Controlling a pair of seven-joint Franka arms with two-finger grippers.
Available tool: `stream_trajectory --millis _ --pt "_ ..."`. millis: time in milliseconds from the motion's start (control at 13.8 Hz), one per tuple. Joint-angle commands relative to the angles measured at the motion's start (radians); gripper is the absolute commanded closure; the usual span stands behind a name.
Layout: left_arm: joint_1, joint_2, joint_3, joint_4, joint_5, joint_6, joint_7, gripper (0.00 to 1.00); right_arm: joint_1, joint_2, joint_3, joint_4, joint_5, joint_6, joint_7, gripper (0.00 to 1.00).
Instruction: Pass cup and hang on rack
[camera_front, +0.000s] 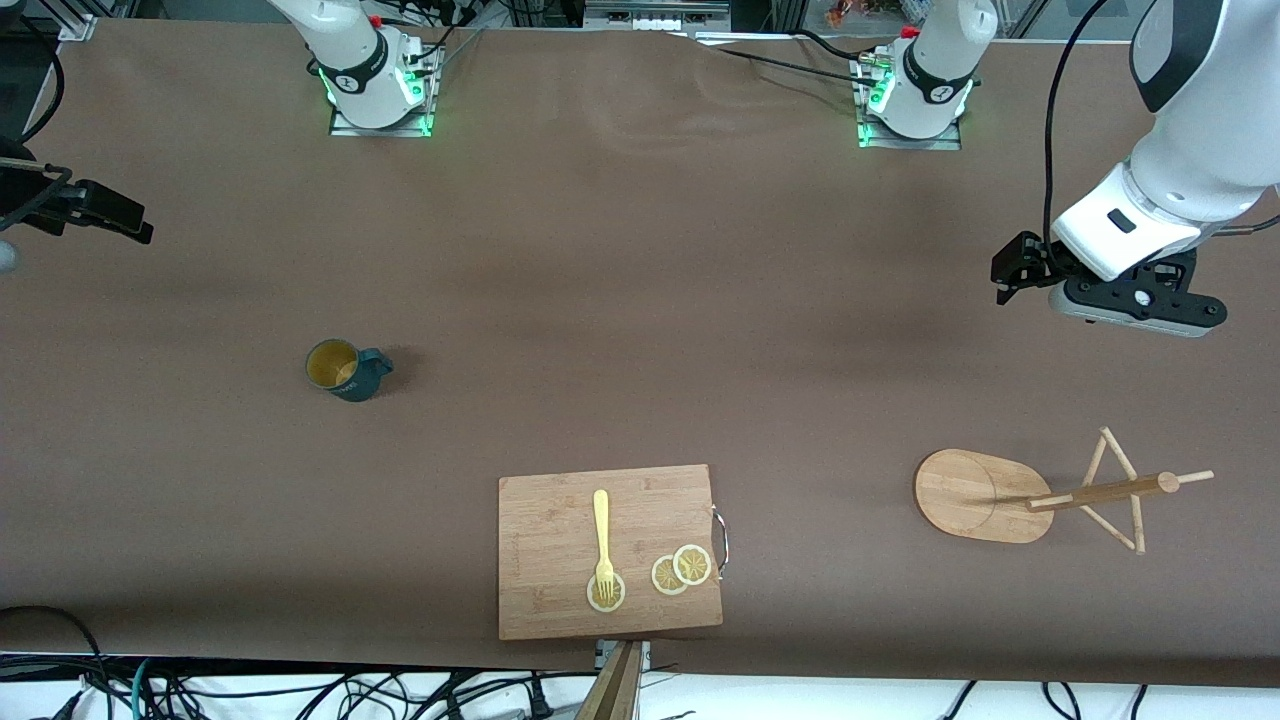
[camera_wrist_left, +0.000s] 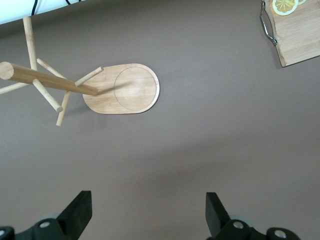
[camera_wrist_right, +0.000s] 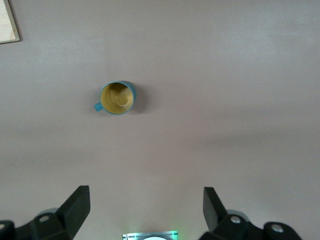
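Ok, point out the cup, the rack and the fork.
cup (camera_front: 334, 364), front view, on its yellowish inside.
rack (camera_front: 965, 493), front view, on its oval base.
fork (camera_front: 601, 525), front view, on its handle, on the cutting board.

Right gripper (camera_front: 75, 205) cut off by the front view's edge at the right arm's end of the table, only dark parts showing there. In the right wrist view, only the two finger tips (camera_wrist_right: 75, 205) in frame, the rest cropped. Same for the left gripper (camera_wrist_left: 148, 212) in its own wrist view. Cutting board (camera_wrist_left: 300, 30) cropped to one corner with its metal handle (camera_wrist_left: 267, 24); lemon slice (camera_wrist_left: 285, 6) on it cut by the edge. Rack (camera_wrist_left: 120, 89) peg ends partly out of frame.
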Motion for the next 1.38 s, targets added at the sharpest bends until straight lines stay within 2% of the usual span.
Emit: stream_trajectory --millis 0,726,1308 --pt "-0.002 0.011 0.002 0.030 0.003 -0.024 -0.003 0.00 -0.005 -0.011 0.005 -0.004 0.011 -0.015 -0.007 0.00" --pt "-0.002 0.011 0.002 0.030 0.005 -0.024 -0.003 0.00 -0.008 0.008 0.002 -0.013 0.013 0.013 -0.015 0.00" --pt "-0.002 0.012 0.002 0.030 0.003 -0.024 -0.004 0.00 -0.002 0.172 0.009 -0.065 0.013 0.143 -0.015 0.00"
